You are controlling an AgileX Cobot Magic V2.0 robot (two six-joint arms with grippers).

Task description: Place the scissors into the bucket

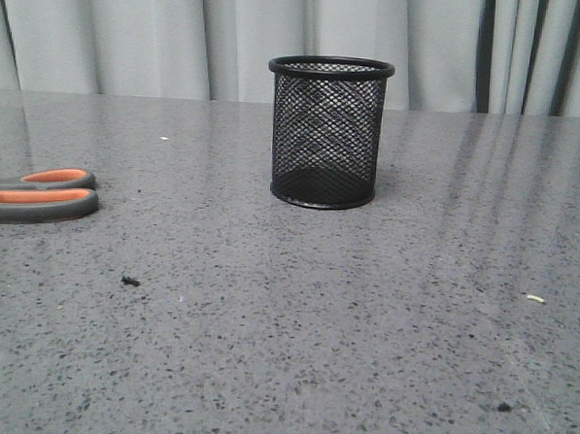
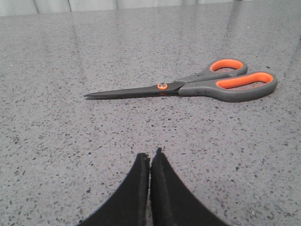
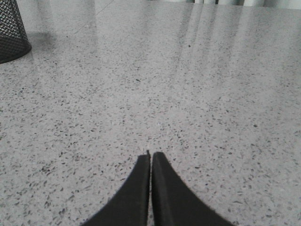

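The scissors (image 2: 188,86) lay flat on the worktop (image 1: 304,315), blades together and the pivot screw orange; in the front view only their grey handles (image 1: 40,195) with orange lining showed, at the far left edge, well apart from the bucket (image 1: 328,131); the bucket stood upright near the middle of the worktop, toward its far side, a black mesh cylinder with a solid rim and base, and nothing could be seen inside it through the mesh. The left claw (image 2: 150,157) was pressed together, holding nothing, pointing toward the scissors but apart from them; the right claw (image 3: 151,156) was likewise pressed together and empty over bare worktop, with the bucket's lower part (image 3: 11,32) at the edge of its view. The worktop was grey speckled stone, glossy enough to show pale streaks of reflection, with a few small crumbs (image 1: 130,281) scattered on it; behind it hung pale grey pleated curtains (image 1: 134,34).
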